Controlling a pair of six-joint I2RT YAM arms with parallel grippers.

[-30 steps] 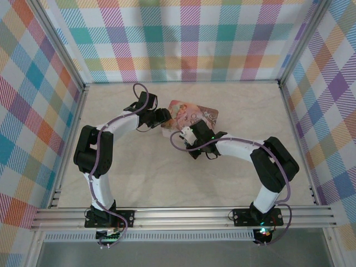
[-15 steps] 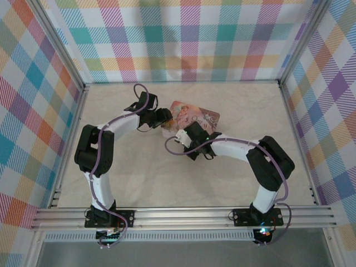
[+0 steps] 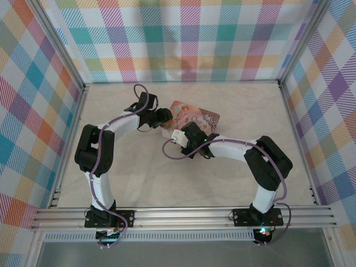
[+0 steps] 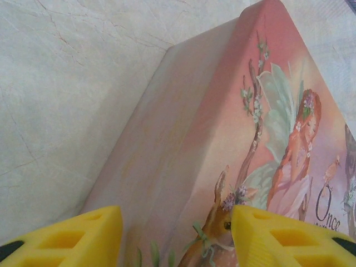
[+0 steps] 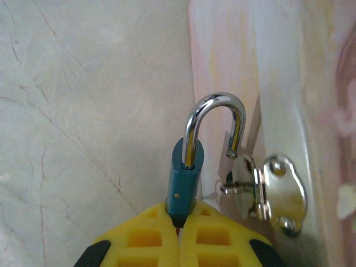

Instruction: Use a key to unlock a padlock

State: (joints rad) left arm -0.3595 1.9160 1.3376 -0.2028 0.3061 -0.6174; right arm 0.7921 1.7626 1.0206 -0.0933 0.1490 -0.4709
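Right arm [image 3: 233, 146] shifted left toward pink fairy-printed tin box [image 4: 222, 139]. Right tool [image 5: 179, 222]: closed on small blue-bodied padlock [image 5: 182, 181], steel shackle [image 5: 217, 103] sprung free beside tin's metal hasp [image 5: 278, 194]; likely unlocked. Left tool [image 4: 177, 233]: half-spread, over tin's edge.

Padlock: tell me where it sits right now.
In the right wrist view the padlock is pinched in the right gripper, shackle swung open, just left of the metal hasp on the pink tin.
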